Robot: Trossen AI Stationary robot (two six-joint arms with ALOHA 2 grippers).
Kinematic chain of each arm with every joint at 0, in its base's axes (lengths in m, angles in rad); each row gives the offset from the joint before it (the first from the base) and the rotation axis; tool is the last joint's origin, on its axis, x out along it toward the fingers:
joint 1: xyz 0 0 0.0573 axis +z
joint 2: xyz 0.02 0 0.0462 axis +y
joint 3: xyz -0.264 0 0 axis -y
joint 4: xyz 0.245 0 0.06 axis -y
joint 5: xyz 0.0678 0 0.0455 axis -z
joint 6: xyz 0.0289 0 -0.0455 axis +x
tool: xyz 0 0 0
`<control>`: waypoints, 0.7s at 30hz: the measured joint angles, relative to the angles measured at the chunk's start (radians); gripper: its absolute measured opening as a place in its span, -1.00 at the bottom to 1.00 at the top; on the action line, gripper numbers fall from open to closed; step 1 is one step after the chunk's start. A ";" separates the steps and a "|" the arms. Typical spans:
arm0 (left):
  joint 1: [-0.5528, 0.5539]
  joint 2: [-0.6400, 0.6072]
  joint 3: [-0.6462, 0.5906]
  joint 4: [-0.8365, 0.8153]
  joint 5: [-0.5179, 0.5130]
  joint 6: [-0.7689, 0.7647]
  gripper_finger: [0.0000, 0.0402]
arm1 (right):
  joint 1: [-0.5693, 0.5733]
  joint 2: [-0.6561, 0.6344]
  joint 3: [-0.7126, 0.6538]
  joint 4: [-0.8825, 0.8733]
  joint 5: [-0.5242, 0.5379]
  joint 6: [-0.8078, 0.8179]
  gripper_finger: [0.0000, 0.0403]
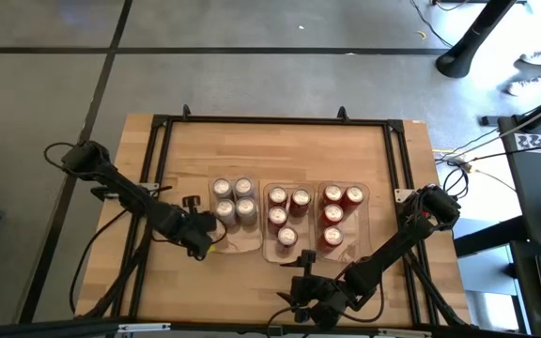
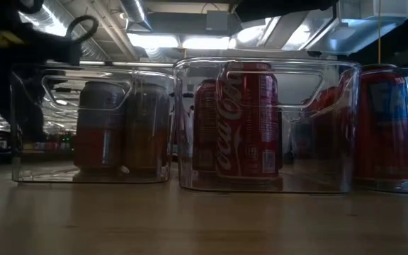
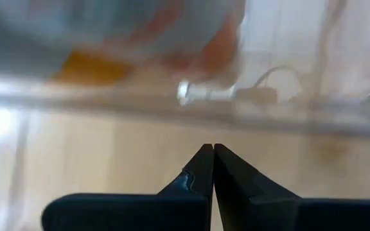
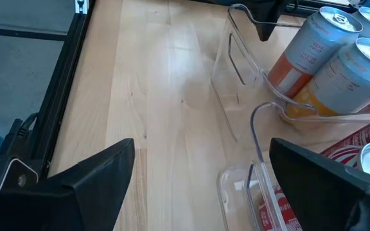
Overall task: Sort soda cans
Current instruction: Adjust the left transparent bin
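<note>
Three clear trays stand side by side mid-table. The left tray [image 1: 222, 246] holds several silver-grey soda cans [image 1: 234, 199], whose bodies show orange in the right wrist view [image 4: 313, 51]. The middle tray [image 1: 269, 252] holds several red and copper cans [image 1: 287, 218], and the right tray [image 1: 368, 221] holds several red cans [image 1: 338, 212]. My left gripper [image 3: 212, 151] is shut with nothing between its fingers; it points steeply down at the wood just short of the left tray's near-left corner [image 1: 202, 237]. My right gripper [image 4: 198, 173] stands wide open near the table's front edge [image 1: 306, 299], in front of the middle tray.
A black frame [image 1: 158, 150] runs around the wooden table top. Bare wood lies left of the trays [image 4: 153, 96] and along the table's far side [image 1: 270, 150]. In the low view the trays' near walls [image 2: 261, 124] stand in a row across the table.
</note>
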 joint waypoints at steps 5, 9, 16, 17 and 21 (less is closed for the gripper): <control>0.024 0.000 0.000 -0.156 -0.138 -0.143 -0.98 | 0.000 0.000 0.000 -0.001 0.000 0.000 0.79; 0.073 0.000 -0.013 -0.160 -0.225 -0.114 -0.98 | 0.000 0.000 0.000 -0.001 0.002 -0.003 0.79; 0.132 -0.002 -0.088 0.076 -0.237 0.157 -0.98 | 0.000 0.000 0.000 -0.002 0.001 -0.003 0.79; 0.136 -0.002 -0.094 0.106 -0.239 0.184 -0.98 | 0.000 0.000 0.000 -0.002 0.001 -0.003 0.79; 0.148 0.000 -0.101 0.170 -0.251 0.257 -0.98 | 0.000 0.000 0.000 -0.005 0.001 -0.003 0.79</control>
